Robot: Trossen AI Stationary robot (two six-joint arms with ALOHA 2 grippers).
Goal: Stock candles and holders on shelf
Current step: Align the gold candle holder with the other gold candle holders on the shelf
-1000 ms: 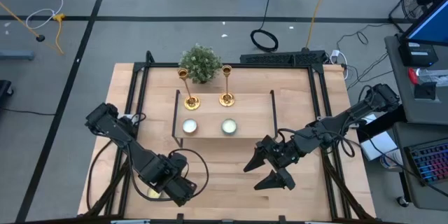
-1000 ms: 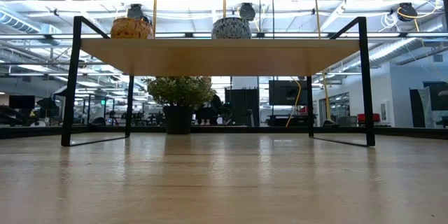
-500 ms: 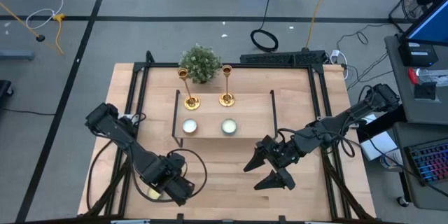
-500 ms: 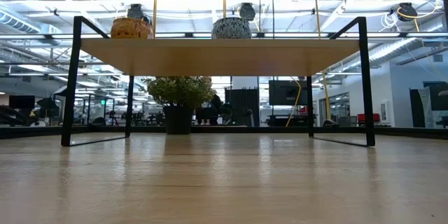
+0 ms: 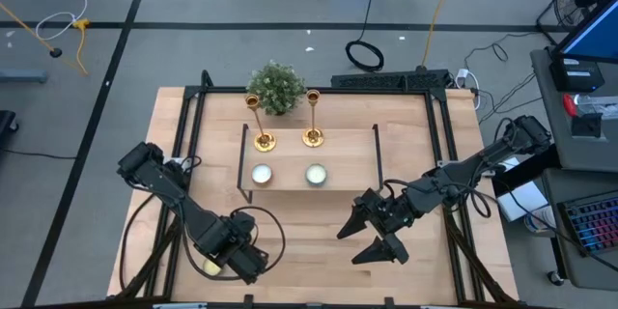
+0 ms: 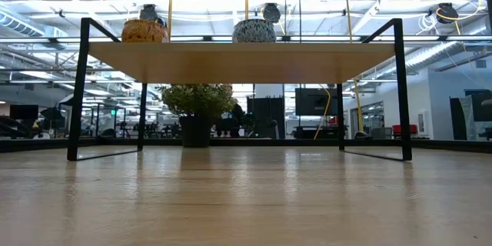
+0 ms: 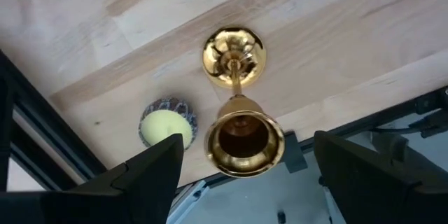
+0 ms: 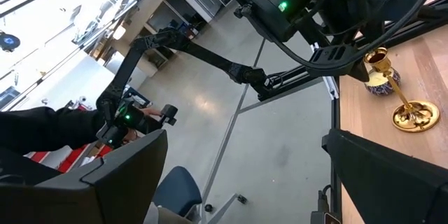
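While the high view hid it, the left wrist view showed a gold holder (image 7: 234, 101) beside a yellowish candle (image 7: 167, 124), between the left hand (image 7: 241, 175)'s wide fingers.

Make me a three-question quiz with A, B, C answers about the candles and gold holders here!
1. Where does the third holder stand?
A. On the shelf
B. On the table under the left tool
C. Beside the plant

2. How many candles sit on the shelf?
A. Two
B. Three
C. None

3. How is the left tool right now?
A. Shut on a candle
B. Shut on the holder
C. Open, holding nothing

Answers:
1. B: the left wrist view looks down on it standing on the table, next to a yellowish candle.
2. A: the high view shows one candle and another on the shelf's front edge, before two holders.
3. C: its fingers stand wide apart on either side of the holder's cup without touching it.
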